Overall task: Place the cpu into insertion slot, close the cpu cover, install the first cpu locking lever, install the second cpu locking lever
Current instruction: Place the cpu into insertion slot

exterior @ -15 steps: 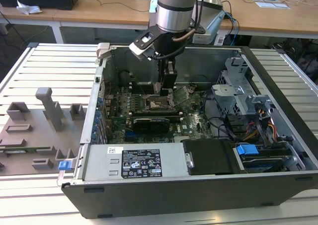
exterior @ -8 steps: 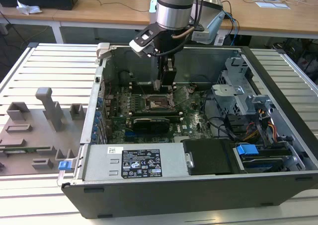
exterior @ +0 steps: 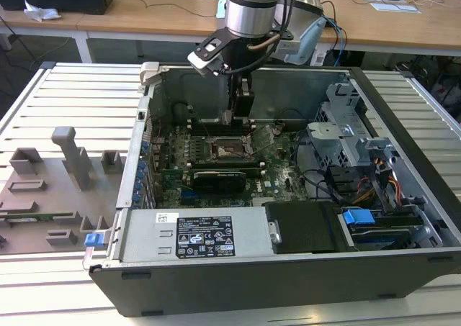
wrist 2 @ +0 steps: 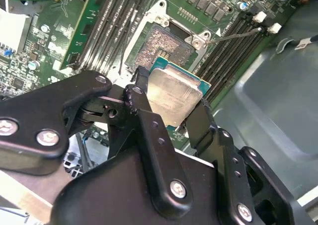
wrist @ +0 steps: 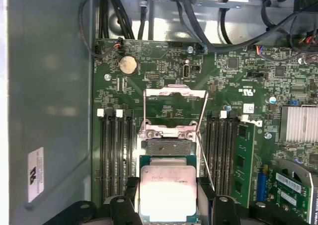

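- On a slatted metal table [exterior: 72,88] in the exterior view lies an open computer case [exterior: 288,283], side panel off and its inside facing up.
- Down into the case from above reaches the robot arm [exterior: 252,9].
- Across the case floor lies the green circuit board [exterior: 173,160], with long black memory slots [wrist: 117,155] on both sides of the socket.
- Just above the middle of the board hangs the gripper [exterior: 236,121]. In both wrist views its black fingers [wrist 2: 144,111] are spread wide, pinching two opposite edges of the chip.
- Beyond the socket, the cpu cover [wrist: 174,89] is swung open on its hinge, so the board shows through its square window.
- Beside that hinge, the insertion slot [wrist: 166,148] is uncovered, and its fine contact grid shows in the second wrist view [wrist 2: 166,46].
- Between the fingertips sits the cpu [wrist: 167,192], silver top up and tilted in the second wrist view [wrist 2: 171,98]. It is held just beside the slot's near rim and not seated.
- Next to the socket, a thin wire lever [wrist: 204,161] is unlatched and slants away from it.
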Motion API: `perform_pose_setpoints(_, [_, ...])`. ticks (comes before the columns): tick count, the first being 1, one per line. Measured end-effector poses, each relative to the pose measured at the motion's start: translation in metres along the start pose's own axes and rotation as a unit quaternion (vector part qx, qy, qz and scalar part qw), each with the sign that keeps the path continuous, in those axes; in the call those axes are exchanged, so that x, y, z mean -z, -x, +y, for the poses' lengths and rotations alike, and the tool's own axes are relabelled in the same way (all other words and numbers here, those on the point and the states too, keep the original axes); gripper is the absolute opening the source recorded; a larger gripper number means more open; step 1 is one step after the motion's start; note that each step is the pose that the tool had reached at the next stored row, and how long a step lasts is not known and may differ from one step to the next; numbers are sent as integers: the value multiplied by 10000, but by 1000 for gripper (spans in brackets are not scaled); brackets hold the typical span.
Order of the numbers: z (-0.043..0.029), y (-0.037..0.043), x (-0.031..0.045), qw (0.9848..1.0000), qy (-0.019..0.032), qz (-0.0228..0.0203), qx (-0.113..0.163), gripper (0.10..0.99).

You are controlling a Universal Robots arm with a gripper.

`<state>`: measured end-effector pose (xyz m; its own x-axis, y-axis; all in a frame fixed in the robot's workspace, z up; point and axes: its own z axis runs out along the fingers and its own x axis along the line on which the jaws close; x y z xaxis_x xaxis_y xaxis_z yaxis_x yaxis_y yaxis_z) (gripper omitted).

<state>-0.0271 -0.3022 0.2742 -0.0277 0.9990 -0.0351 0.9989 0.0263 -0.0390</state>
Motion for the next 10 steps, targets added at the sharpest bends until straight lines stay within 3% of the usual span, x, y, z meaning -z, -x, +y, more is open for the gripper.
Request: perform_pose_setpoints(10, [5,-152,5,10000,1,1,1,545])
